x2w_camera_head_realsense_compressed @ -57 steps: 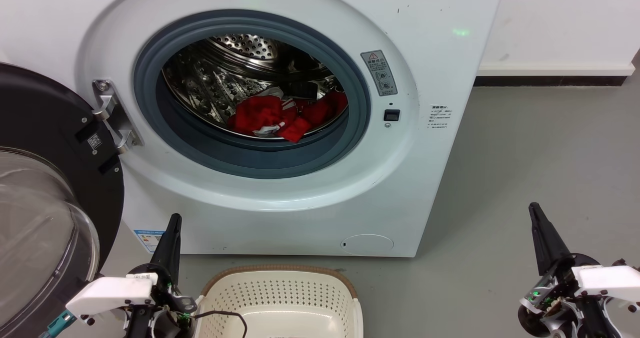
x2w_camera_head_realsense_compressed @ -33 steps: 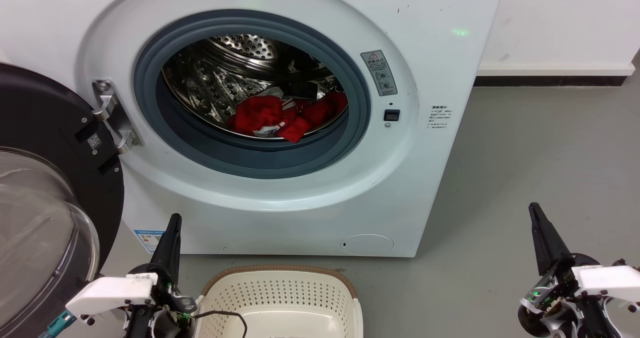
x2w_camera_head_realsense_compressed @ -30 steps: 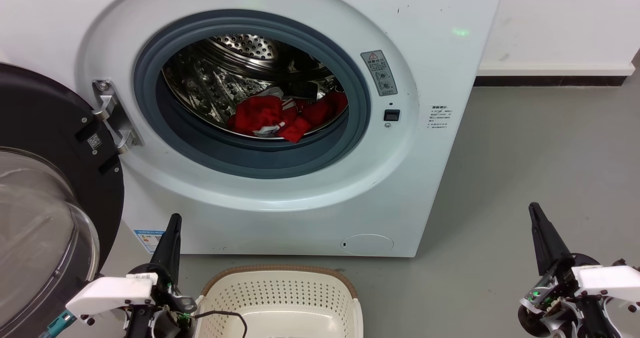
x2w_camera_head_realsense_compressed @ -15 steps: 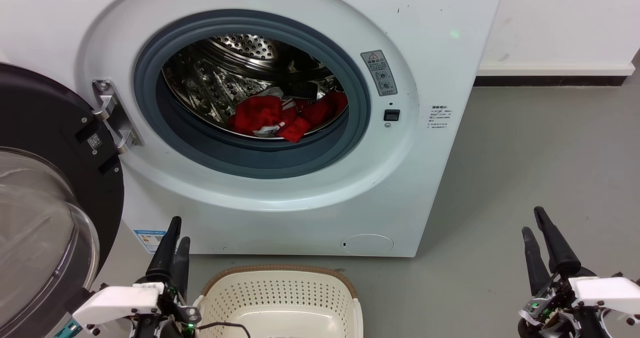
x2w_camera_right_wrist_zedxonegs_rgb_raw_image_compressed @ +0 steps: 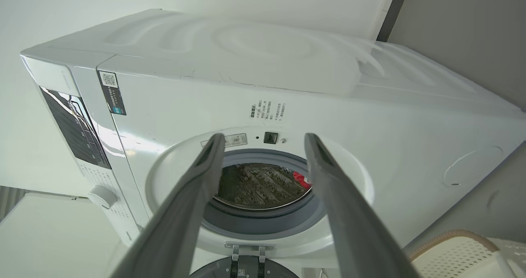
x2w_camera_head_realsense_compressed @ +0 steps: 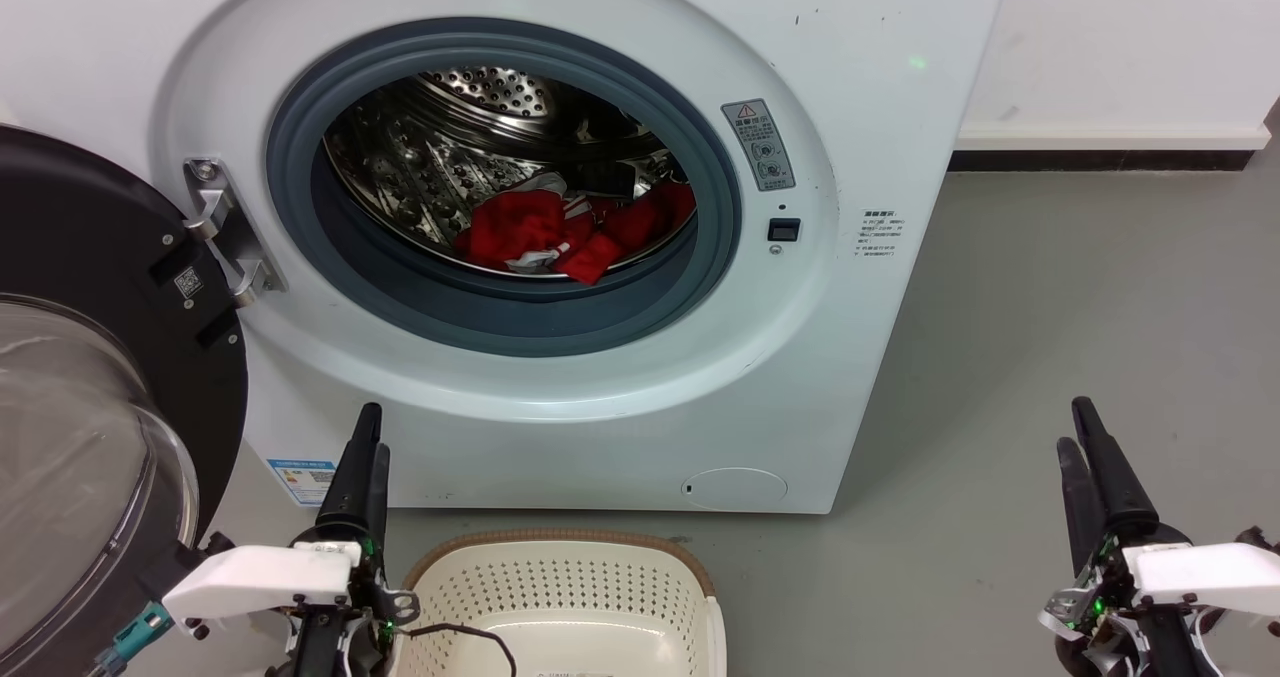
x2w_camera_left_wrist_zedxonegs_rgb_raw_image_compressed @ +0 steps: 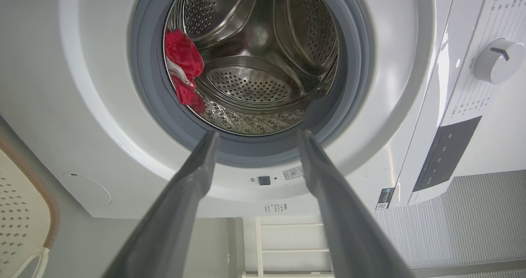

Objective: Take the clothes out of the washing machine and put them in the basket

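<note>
Head view: we see the large white front-loading washing machine (x2w_camera_head_realsense_compressed: 850, 107) with its round black-framed glass door (x2w_camera_head_realsense_compressed: 90, 257) swung open at the left on a metal hinge (x2w_camera_head_realsense_compressed: 225, 237). Bright red soft fabric clothes (x2w_camera_head_realsense_compressed: 520, 227) with white trim lie bunched at the bottom of the shiny perforated steel drum (x2w_camera_head_realsense_compressed: 440, 157), behind the grey rubber ring (x2w_camera_head_realsense_compressed: 715, 207). The small cream-white perforated plastic basket (x2w_camera_head_realsense_compressed: 560, 540) with a brown woven-look rim sits on the grey floor (x2w_camera_head_realsense_compressed: 1080, 287) just in front of the machine, below the opening. The left claw (x2w_camera_head_realsense_compressed: 373, 432) is at lower left, just beside the basket's left edge, dark fingers pointing up at the machine's front. The right claw (x2w_camera_head_realsense_compressed: 1074, 425) is at lower right over the floor, well apart from the basket and to the right of the machine.

In the left wrist view, the left claw (x2w_camera_left_wrist_zedxonegs_rgb_raw_image_compressed: 258, 133) is spread wide with nothing between the fingers and is aimed at the drum opening. The clothes (x2w_camera_left_wrist_zedxonegs_rgb_raw_image_compressed: 183, 64) sit at the left side of the drum here, a basket corner (x2w_camera_left_wrist_zedxonegs_rgb_raw_image_compressed: 20, 212) shows at the left edge, and a white control knob (x2w_camera_left_wrist_zedxonegs_rgb_raw_image_compressed: 497, 60) at the right.

In the right wrist view, the right claw (x2w_camera_right_wrist_zedxonegs_rgb_raw_image_compressed: 265, 136) is also spread wide, holding nothing, its fingers framing the opening. We see a scrap of the red clothes (x2w_camera_right_wrist_zedxonegs_rgb_raw_image_compressed: 303, 179) inside the drum. The basket (x2w_camera_right_wrist_zedxonegs_rgb_raw_image_compressed: 452, 255) is at lower right.
</note>
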Controlling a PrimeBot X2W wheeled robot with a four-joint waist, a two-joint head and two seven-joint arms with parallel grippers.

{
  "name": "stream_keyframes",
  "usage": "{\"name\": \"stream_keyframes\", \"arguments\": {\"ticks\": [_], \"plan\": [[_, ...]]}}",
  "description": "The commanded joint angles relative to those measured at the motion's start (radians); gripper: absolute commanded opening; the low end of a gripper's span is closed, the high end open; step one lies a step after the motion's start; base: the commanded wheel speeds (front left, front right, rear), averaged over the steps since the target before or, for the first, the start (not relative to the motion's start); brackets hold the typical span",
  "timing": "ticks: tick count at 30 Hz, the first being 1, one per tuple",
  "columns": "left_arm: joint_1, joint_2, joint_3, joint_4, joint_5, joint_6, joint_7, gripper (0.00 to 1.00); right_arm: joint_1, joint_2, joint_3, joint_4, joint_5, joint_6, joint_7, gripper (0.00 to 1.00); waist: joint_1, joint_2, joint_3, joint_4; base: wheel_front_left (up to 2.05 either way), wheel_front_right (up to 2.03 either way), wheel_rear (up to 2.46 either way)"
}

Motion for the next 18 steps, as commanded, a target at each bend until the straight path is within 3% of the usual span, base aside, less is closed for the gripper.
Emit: {"name": "stream_keyframes", "arguments": {"ticks": [1,18], "plan": [[-0.033,0.003,-0.004,-0.025,0.036,0.000,-0.009,1.00,-0.009,-0.001,0.003,-0.026,-0.035,0.000,-0.011,1.00,-0.0001,0.0000,0.000,0.000,0.00,0.00,0.00],[-0.054,0.003,-0.055,-0.078,0.418,0.000,-0.077,1.00,0.008,-0.001,0.018,-0.097,-0.429,0.000,-0.079,1.00,-0.0001,0.0000,0.000,0.005,0.00,0.00,0.00]]}}
